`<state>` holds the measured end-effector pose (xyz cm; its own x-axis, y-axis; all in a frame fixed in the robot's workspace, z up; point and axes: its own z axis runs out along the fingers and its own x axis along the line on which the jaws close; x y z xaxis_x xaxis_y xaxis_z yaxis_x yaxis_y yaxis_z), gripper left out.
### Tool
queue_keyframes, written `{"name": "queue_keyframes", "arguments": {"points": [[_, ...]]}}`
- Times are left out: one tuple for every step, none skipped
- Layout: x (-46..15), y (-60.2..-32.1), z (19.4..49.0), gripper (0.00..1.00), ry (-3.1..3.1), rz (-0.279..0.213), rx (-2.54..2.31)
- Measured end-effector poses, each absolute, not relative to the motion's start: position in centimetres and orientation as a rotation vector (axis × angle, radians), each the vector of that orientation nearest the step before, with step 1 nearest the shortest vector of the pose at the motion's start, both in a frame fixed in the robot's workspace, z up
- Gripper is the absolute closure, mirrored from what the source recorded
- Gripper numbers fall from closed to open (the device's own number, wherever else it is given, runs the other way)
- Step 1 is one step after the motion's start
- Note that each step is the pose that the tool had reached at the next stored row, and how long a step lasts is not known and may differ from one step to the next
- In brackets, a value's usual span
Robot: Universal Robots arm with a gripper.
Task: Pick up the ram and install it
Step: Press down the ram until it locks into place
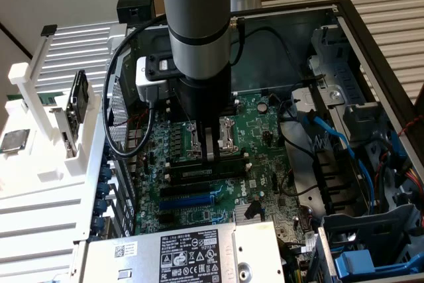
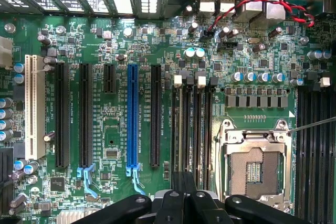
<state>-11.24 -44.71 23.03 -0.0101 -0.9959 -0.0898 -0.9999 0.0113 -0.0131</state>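
Observation:
My gripper [image 1: 211,154] hangs straight down from the arm over the green motherboard [image 1: 265,144]. It stands just above the row of black memory slots [image 1: 205,169], beside the open processor socket [image 1: 226,134]. In the wrist view the gripper [image 2: 182,184] is shut, its dark fingers [image 2: 170,203] pressed together over the memory slots [image 2: 193,124]. These slots have white and black end clips. The ram is in view; a dark green stick shows under the fingers, sticking out to either side of them.
The open computer case [image 1: 344,18] walls the board in. Blue cables [image 1: 331,137] and drive cages lie at the exterior view's right, and a power supply [image 1: 192,253] sits in front. A white rack [image 1: 63,144] outside the case holds a dark card [image 1: 79,97] and a silver chip [image 1: 14,140].

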Motion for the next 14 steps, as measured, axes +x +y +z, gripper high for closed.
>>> {"name": "queue_keyframes", "arguments": {"points": [[-11.25,-44.71,23.02,0.90,2.180,0.083,-2.157],[-11.25,-44.73,23.02,0.90,2.181,0.083,-2.157],[-11.25,-44.75,23.02,0.90,2.181,0.083,-2.157],[-11.25,-44.78,23.03,0.90,2.181,0.083,-2.157],[-11.25,-44.81,23.03,0.90,2.180,0.083,-2.157],[-11.25,-44.82,23.03,0.90,2.181,0.083,-2.157],[-11.25,-44.82,23.03,0.90,2.181,0.083,-2.157],[-11.25,-44.82,23.03,0.90,2.181,0.083,-2.157],[-11.25,-44.83,23.03,0.90,2.181,0.083,-2.157],[-11.25,-44.83,23.03,0.90,2.181,0.083,-2.157],[-11.25,-44.83,23.03,0.90,2.181,0.083,-2.157],[-11.25,-44.83,23.03,0.90,2.181,0.083,-2.157],[-11.24,-44.83,23.03,0.90,2.181,0.083,-2.157],[-11.25,-44.83,23.03,0.90,2.181,0.083,-2.157]]}}
